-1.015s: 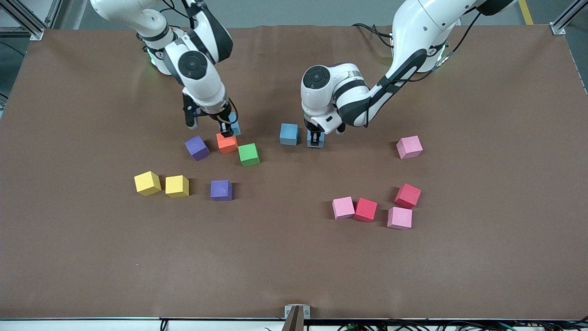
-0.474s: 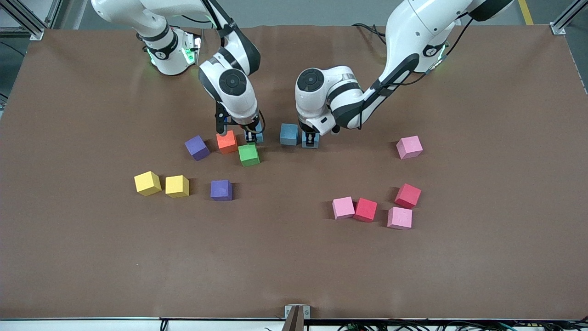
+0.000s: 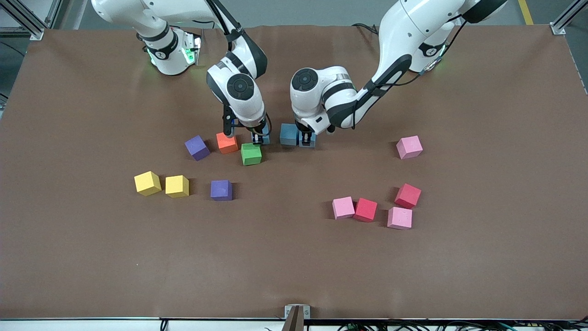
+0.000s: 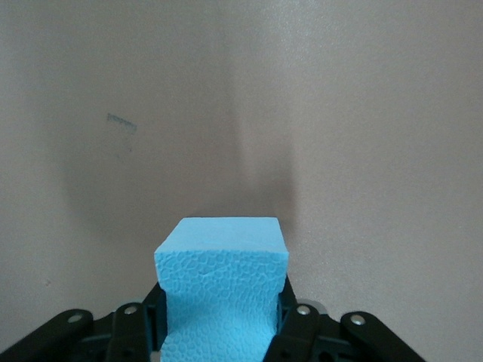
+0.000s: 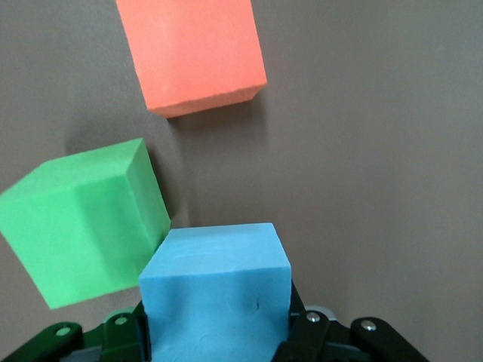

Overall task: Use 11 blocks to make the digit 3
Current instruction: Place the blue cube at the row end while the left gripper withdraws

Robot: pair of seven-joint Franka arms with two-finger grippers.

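Both arms are working the top bar of the digit 3, and nothing else of it is laid yet. Across the front view from the right arm's end: two yellow cubes [image 3: 161, 184] sit idle, with purple blocks [image 3: 197, 147] nearby. Then the orange block [image 3: 227, 142] and green block [image 3: 251, 154], the green one slightly turned. The right end effector [image 3: 260, 137] is down at the counter [image 3: 294, 266], its fingers clamped on a light blue block [image 5: 217, 298] that sits right against the green one. Next comes a free blue block [image 3: 288, 134], and touching it, the second held blue block [image 4: 223, 290], pinched by the left end effector [image 3: 307, 137] so firmly that its sides bulge inward. Pink and red blocks [image 3: 366, 209] wait, scattered toward the left arm's end.

Next move, I'd judge: close the gap so all three blues meet flush, then release gently.

All cubes are matte, pebbly foam with crisp edges: soft, light, easily nudged.
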